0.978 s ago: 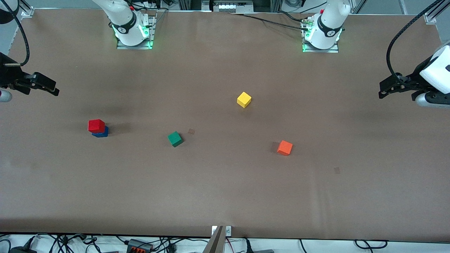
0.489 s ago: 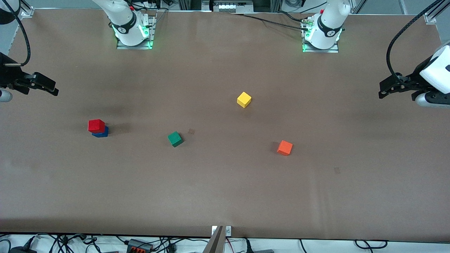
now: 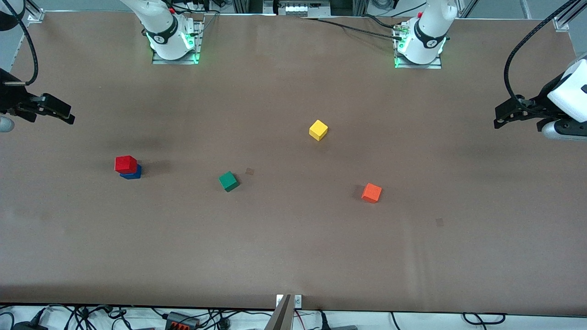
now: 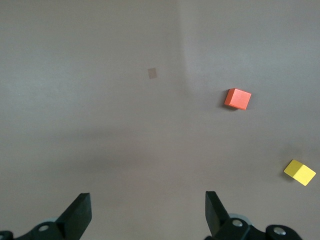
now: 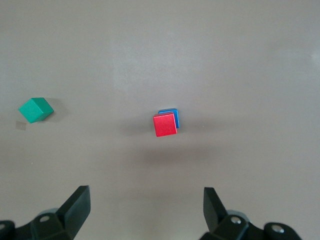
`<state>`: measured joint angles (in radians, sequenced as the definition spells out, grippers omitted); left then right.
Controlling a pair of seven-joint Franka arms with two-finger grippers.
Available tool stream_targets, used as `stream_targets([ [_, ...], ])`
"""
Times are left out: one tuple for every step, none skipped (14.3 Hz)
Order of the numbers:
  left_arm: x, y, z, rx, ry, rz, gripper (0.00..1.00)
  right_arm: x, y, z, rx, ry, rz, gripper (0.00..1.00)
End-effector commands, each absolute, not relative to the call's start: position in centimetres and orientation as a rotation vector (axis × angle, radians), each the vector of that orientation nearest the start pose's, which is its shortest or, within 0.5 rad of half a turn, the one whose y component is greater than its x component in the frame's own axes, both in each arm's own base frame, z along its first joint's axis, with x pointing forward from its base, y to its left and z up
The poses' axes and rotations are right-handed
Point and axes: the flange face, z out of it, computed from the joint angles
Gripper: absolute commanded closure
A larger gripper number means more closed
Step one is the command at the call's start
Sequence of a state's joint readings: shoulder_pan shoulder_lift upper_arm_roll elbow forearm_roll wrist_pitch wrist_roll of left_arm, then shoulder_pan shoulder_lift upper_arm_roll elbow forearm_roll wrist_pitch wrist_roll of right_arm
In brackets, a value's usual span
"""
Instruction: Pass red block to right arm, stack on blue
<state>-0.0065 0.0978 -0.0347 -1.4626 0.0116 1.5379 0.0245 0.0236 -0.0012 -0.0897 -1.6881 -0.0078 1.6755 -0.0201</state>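
Observation:
The red block sits on top of the blue, a little askew, toward the right arm's end of the table. In the right wrist view the red block covers most of the blue. My right gripper hangs open and empty over the table's edge at the right arm's end, apart from the stack; its own view shows the right gripper with jaws wide. My left gripper waits open over the left arm's end, and the left gripper has only bare table between its fingers.
A green cube lies near the table's middle. A yellow cube is closer to the bases. An orange cube lies toward the left arm's end. The brown table has wide bare room near the front camera.
My right gripper has drifted slightly outward toward its end of the table. The stack, the other cubes and the left arm have not moved.

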Motion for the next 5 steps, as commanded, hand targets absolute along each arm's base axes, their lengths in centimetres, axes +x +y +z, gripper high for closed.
stream_targets([
  [58.03, -2.26, 62.29, -3.127, 0.097, 0.040, 0.00, 54.85, -3.90, 58.32, -3.161, 0.079, 0.018, 0.00],
  [58.03, -2.26, 62.29, -3.127, 0.097, 0.040, 0.00, 54.82, -3.91, 58.48, -3.161, 0.076, 0.014, 0.00],
  [58.03, -2.26, 62.29, -3.127, 0.097, 0.040, 0.00, 54.82, -3.99, 58.48, -3.161, 0.076, 0.014, 0.00],
  [58.03, -2.26, 62.29, -3.127, 0.097, 0.040, 0.00, 54.81, -4.24, 58.55, -3.161, 0.081, 0.011, 0.00],
  [58.03, -2.26, 62.29, -3.127, 0.097, 0.040, 0.00, 54.80, -4.41, 58.55, -3.160, 0.086, 0.011, 0.00],
])
